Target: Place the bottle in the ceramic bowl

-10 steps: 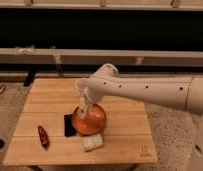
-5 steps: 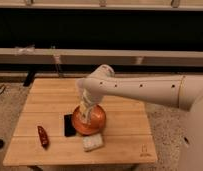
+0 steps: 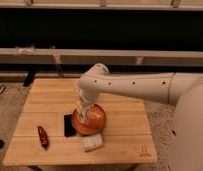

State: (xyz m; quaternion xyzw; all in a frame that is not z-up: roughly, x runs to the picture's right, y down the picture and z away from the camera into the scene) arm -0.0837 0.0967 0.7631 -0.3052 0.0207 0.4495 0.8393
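An orange ceramic bowl sits on the wooden table, near the front middle. My white arm reaches in from the right and bends down over the bowl. My gripper hangs over the bowl's left part, open. The arm hides the far side of the bowl.
A black flat object lies against the bowl's left side. A white packet lies just in front of the bowl. A red object lies at the front left. A low ledge and a dark wall run behind the table.
The arm has swung a little to the left and lowered. The gripper has come down closer onto the bowl's left side.
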